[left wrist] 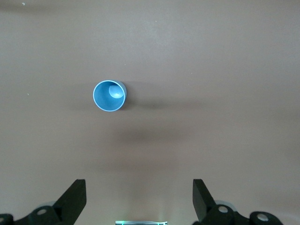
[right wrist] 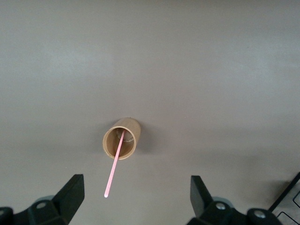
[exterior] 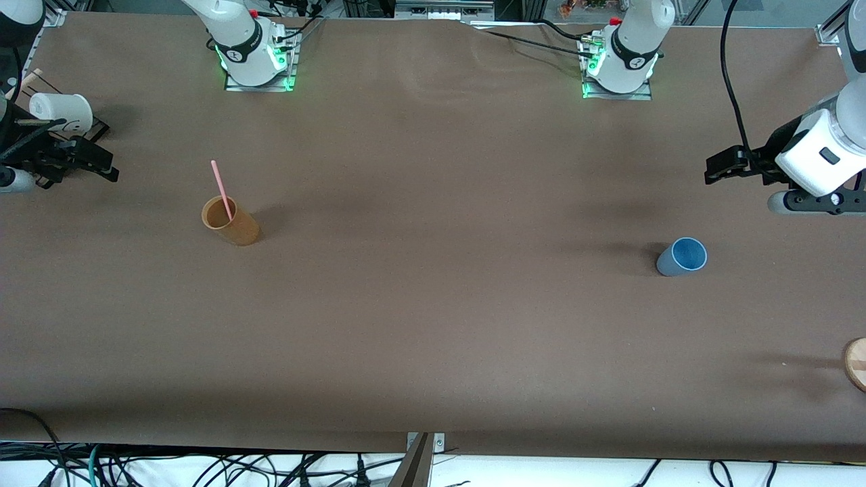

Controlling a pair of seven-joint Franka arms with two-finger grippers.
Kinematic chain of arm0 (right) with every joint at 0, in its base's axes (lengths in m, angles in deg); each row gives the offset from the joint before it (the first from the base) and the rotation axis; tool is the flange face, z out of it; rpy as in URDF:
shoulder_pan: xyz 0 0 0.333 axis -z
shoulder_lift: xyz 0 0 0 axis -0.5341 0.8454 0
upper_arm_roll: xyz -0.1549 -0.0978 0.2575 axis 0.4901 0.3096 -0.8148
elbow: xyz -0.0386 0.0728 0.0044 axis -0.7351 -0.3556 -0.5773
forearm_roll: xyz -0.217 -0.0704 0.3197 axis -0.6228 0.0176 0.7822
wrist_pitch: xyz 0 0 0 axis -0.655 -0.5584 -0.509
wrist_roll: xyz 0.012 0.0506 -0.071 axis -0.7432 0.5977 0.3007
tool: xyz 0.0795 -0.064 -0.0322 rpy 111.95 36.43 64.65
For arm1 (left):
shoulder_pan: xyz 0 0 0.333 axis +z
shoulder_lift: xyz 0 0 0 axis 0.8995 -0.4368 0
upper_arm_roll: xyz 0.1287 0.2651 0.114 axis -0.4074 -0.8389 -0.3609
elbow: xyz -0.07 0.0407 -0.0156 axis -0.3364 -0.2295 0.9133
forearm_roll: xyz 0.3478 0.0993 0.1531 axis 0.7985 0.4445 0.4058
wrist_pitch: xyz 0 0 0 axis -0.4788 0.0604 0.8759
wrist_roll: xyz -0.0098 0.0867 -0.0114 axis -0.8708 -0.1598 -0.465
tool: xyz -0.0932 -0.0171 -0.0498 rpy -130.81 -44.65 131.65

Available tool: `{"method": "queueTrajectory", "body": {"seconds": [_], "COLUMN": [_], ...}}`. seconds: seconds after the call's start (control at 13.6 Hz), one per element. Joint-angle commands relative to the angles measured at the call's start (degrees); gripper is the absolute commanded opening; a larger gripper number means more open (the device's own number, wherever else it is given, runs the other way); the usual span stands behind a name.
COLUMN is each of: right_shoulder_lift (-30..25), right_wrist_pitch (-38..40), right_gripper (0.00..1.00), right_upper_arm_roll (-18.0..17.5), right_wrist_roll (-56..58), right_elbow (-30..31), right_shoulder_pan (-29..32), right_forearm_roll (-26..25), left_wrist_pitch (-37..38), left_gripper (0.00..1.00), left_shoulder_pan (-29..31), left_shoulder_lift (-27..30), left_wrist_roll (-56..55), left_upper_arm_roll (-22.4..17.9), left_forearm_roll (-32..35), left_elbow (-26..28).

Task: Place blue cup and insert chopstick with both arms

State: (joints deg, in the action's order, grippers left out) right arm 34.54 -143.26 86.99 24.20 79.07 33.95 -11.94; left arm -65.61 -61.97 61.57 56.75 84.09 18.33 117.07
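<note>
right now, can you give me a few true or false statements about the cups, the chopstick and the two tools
1. The chopstick stands in the orange cup. True.
2. The blue cup lies on its side. False: it stands upright, mouth up, and is empty.
3. The left tool holds the blue cup. False: it is open, above the table near that cup, holding nothing.
4. The right tool is open and holds nothing. True.
5. The blue cup touches the orange cup. False: they are apart, the blue one toward the left arm's end, the orange one toward the right arm's end.
</note>
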Motion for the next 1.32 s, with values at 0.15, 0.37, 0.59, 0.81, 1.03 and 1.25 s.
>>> {"method": "queueTrajectory", "body": {"seconds": [0.15, 0.37, 0.59, 0.81, 1.03, 1.25], "right_shoulder_lift": [0.45, 0.54, 0.54, 0.54, 0.54, 0.54], "right_wrist_pitch": [0.55, 0.55, 0.47, 0.47, 0.38, 0.38], "right_gripper": [1.0, 1.0, 1.0, 1.0, 1.0, 1.0], "right_upper_arm_roll": [0.37, 0.37, 0.37, 0.37, 0.29, 0.28], "right_wrist_roll": [0.56, 0.56, 0.65, 0.65, 0.56, 0.3], "right_elbow": [-1.23, -1.23, -1.23, -1.23, -1.32, -1.32], "right_shoulder_pan": [-0.26, -0.26, -0.26, -0.26, -0.35, -0.35], "right_forearm_roll": [-0.03, 0.05, -0.03, -0.03, -0.03, -0.03], "left_wrist_pitch": [0.32, 0.32, 0.32, 0.4, 0.41, 0.41], "left_gripper": [1.0, 1.0, 1.0, 1.0, 1.0, 1.0], "left_shoulder_pan": [0.24, -0.11, -1.16, -1.25, -1.34, -1.34], "left_shoulder_lift": [0.43, 0.43, 0.51, 0.51, 0.51, 0.51], "left_wrist_roll": [1.36, 1.01, 0.75, 0.74, 0.83, 0.74], "left_upper_arm_roll": [-0.31, -0.31, -0.31, -0.31, -0.31, -0.31], "left_forearm_roll": [-1.11, -1.02, -0.59, -0.58, -0.58, -0.58], "left_elbow": [-1.39, -1.22, -1.13, -1.04, -0.95, -0.95]}}
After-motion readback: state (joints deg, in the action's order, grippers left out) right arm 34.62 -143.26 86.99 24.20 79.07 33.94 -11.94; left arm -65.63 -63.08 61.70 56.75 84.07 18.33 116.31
